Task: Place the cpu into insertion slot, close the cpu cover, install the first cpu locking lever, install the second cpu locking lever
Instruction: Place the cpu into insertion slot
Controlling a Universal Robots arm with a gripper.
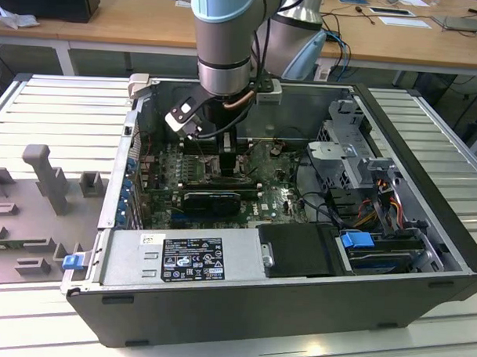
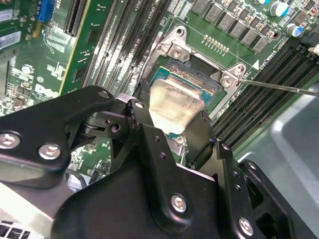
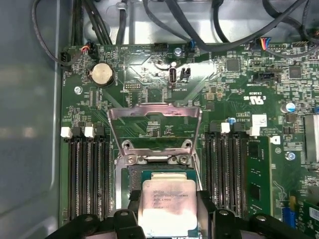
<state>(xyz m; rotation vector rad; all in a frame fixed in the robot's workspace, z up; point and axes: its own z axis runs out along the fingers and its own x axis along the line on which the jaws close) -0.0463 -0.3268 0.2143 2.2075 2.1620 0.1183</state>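
Note:
My gripper (image 3: 168,215) reaches down into the open computer case (image 1: 422,295), where the exterior view shows it (image 1: 224,150) over the green board. It is shut on the cpu (image 3: 167,201), a silver-topped square chip with a black finger on each of two opposite sides. The cpu (image 2: 174,102) sits level over the insertion slot (image 2: 199,65); I cannot tell if it rests fully in it. The slot's dark frame (image 3: 133,175) shows around the chip. The cpu cover (image 3: 154,110), a shiny metal frame, stands swung open on its hinge beyond the slot. A thin locking lever (image 2: 284,87) sticks out beside the socket.
Long black memory slots (image 3: 87,179) flank the socket on both sides (image 3: 227,169). A coin battery (image 3: 101,73) and black cables (image 3: 164,20) lie beyond it. A power supply (image 1: 181,259), an expansion card (image 1: 210,199) and a drive cage (image 1: 356,163) crowd the case.

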